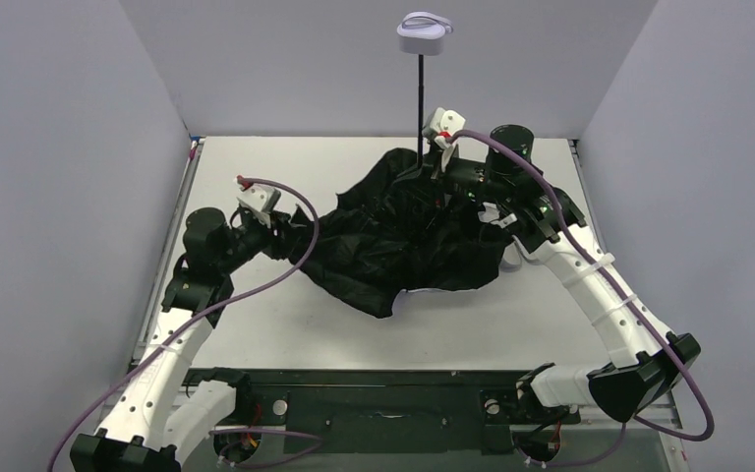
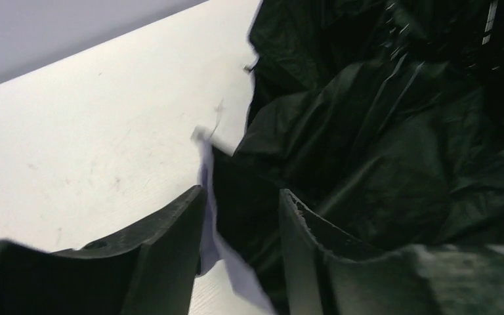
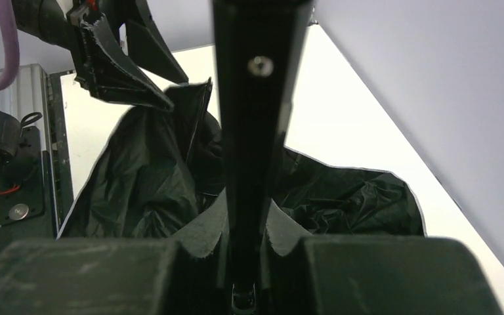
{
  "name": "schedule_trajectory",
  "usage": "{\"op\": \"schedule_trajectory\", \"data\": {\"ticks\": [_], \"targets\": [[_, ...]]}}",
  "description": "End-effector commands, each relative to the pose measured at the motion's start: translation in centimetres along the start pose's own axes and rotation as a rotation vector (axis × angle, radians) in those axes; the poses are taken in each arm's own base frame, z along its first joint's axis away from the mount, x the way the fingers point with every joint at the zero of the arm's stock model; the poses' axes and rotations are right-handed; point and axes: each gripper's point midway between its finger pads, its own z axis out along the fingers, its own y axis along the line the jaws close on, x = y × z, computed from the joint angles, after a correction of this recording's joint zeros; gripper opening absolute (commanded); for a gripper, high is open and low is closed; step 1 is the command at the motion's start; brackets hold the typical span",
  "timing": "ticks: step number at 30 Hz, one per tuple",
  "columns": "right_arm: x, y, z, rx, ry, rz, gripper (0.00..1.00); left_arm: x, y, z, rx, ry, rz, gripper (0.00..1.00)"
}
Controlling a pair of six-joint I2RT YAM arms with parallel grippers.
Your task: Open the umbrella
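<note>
The umbrella lies upside down on the white table, its crumpled canopy (image 1: pixel 393 246) black side up. Its thin black shaft (image 1: pixel 421 98) stands upright, with the lavender knob handle (image 1: pixel 423 34) and loop at the top. My right gripper (image 1: pixel 428 162) is shut on the shaft (image 3: pixel 252 131) just above the canopy, and its fingers (image 3: pixel 203 230) hug the shaft on both sides. My left gripper (image 1: pixel 300 224) is at the canopy's left edge. Its jaws are partly open around a bunch of black fabric (image 2: pixel 380 131), with the lavender hem (image 2: pixel 207 170) against the left finger. The left gripper also shows in the right wrist view (image 3: pixel 125 72).
Bare white tabletop (image 1: pixel 256 324) lies in front of and left of the canopy. Grey walls enclose the left, back and right sides. A black base plate (image 1: pixel 383 403) with both arm mounts runs along the near edge. Purple cables loop beside each arm.
</note>
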Motion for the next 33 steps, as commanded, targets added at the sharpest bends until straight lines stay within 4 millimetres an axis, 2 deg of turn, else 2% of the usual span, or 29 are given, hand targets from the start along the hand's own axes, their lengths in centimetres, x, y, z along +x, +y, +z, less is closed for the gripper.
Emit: {"op": "schedule_trajectory", "data": {"ticks": [1,4,8,11,14,19,20,22,25,27,30,33], "targets": [[-4.3,0.9,-0.4,-0.007,-0.132,-0.107,0.00,-7.5,-3.0,-0.7,0.165,-0.198,0.086,0.57],[-4.4,1.1,0.1,-0.002,-0.133,-0.113,0.00,-11.4,-3.7,-0.9,0.208,-0.293,0.121,0.69],[-4.7,1.1,0.6,0.033,-0.140,-0.113,0.00,-14.2,-5.5,-0.8,0.287,-0.363,0.153,0.73],[-5.2,0.9,1.2,0.071,-0.164,-0.098,0.00,-14.3,-7.9,0.1,0.362,-0.366,0.219,0.71],[-5.5,0.4,1.7,0.116,-0.174,-0.065,0.00,-14.0,-9.8,1.4,0.409,-0.374,0.227,0.65],[-5.3,-0.8,2.4,0.187,-0.176,-0.001,0.00,-12.4,-15.3,2.1,0.548,-0.391,0.315,0.48],[-4.6,-1.1,2.6,0.201,-0.164,0.020,0.00,-11.4,-15.7,2.5,0.558,-0.381,0.344,0.42],[-3.6,-1.4,3.0,0.218,-0.164,0.026,0.00,-9.5,-17.0,3.0,0.594,-0.356,0.368,0.35],[-1.3,-1.6,3.6,0.225,-0.159,0.022,0.00,-5.2,-17.2,4.5,0.625,-0.266,0.390,0.33],[0.1,-1.6,4.1,0.224,-0.163,0.030,0.00,-3.5,-16.9,5.3,0.607,-0.248,0.379,0.33],[0.9,-1.6,4.6,0.225,-0.172,0.050,0.00,-3.3,-16.3,5.9,0.552,-0.273,0.277,0.34],[1.3,-1.9,4.8,0.240,-0.173,0.087,0.00,-4.4,-14.8,6.6,0.429,-0.359,0.211,0.38]]}}
